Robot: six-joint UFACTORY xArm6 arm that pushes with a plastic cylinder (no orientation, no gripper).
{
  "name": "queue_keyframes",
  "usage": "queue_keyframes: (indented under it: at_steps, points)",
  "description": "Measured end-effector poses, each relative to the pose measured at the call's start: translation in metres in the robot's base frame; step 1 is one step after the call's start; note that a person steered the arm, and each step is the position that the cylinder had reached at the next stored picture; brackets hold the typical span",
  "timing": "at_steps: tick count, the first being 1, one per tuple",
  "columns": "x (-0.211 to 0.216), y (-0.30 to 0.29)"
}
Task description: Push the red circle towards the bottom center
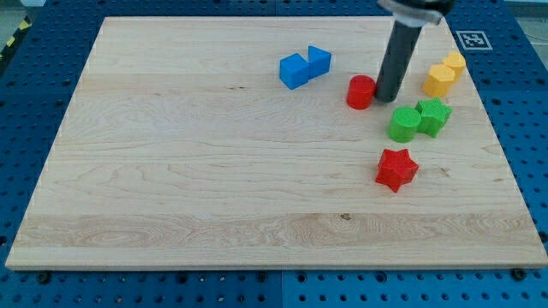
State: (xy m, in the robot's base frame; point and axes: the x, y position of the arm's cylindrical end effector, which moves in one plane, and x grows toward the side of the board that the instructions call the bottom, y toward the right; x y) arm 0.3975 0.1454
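Note:
The red circle (360, 91) sits on the wooden board in the upper right part of the view. My tip (386, 97) is down on the board just right of the red circle, touching or nearly touching its right side. The dark rod rises from there toward the view's top edge. The bottom center of the board lies far below and left of the red circle.
A red star (396, 168) lies below and right of the red circle. Two green blocks (419, 119) sit right of my tip. Two yellow blocks (444, 74) are at the far right. Two blue blocks (304, 67) lie left of the red circle.

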Motion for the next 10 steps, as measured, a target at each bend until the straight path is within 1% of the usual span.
queue_keyframes:
  at_steps: [1,2,3,4,5,6,7,8,9,10]
  points:
    - [0.049,-0.021]
    - [0.037,-0.006]
    - [0.008,0.028]
    - [-0.002,0.047]
    - [-0.014,0.043]
    - [-0.018,0.011]
    - [-0.01,-0.038]
    - [0.007,-0.071]
    - [-0.019,-0.064]
    - [-0.029,-0.077]
